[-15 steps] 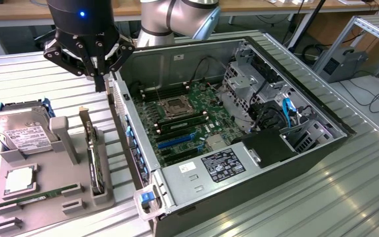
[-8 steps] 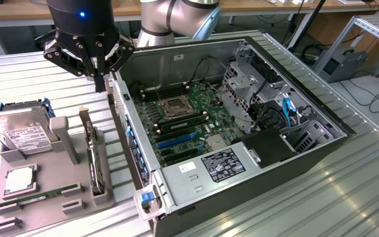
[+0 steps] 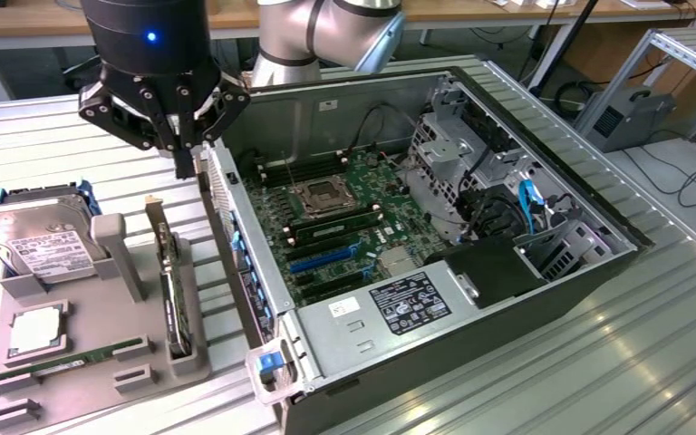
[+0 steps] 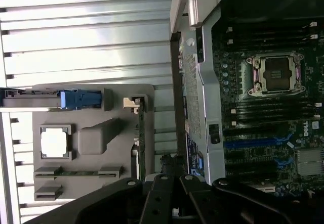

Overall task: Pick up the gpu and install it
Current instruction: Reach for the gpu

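One gripper (image 3: 185,161), clenched shut on nothing, hangs with the gpu (image 3: 174,290) standing on edge in the grey tray (image 3: 94,313) below its fingertips, apart.

In the exterior view, looks down at a slant from high up and well back, taking in the whole open computer case (image 3: 323,118), the grey parts holder (image 3: 94,317) on the exterior view's left and the ribbed table (image 3: 638,362) around them. In the wrist view, looks straight down past the jaws from nearer in, along the case's rear panel (image 4: 200,82). Shares between both the holder, the motherboard (image 3: 348,231) with its CPU socket (image 3: 323,197), and table slats.
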Tool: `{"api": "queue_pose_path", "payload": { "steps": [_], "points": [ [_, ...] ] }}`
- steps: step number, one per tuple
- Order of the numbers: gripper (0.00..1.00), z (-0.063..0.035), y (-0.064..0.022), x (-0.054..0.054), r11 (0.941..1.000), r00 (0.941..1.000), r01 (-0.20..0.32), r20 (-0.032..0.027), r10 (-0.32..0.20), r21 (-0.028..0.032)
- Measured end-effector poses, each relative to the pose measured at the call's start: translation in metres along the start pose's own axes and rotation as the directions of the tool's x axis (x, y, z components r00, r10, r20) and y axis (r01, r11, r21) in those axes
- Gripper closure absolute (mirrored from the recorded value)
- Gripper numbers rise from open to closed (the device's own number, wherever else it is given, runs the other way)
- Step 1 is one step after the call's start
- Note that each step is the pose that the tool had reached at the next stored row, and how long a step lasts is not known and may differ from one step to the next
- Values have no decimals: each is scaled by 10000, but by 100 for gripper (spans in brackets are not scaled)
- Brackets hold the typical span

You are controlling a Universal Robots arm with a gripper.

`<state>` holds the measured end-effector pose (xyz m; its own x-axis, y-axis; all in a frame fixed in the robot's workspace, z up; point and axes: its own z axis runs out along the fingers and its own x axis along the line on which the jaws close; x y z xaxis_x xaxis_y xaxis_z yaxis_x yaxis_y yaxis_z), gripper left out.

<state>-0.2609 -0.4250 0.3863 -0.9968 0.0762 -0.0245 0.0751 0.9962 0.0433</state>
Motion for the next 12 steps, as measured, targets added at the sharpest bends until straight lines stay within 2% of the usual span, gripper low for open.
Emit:
{"api": "queue_pose_path", "payload": {
  "steps": [3,7,9,12],
  "points": [
    [89,-6,-191,-8,10000,10000,0,0,0,0],
    [89,-3,-242,-11,10000,10000,2,0,-2,1],
    [89,-5,-307,-16,10000,10000,2,0,-2,1],
    [89,-11,-452,-28,10000,10000,2,1,-2,1]
  ]
}}
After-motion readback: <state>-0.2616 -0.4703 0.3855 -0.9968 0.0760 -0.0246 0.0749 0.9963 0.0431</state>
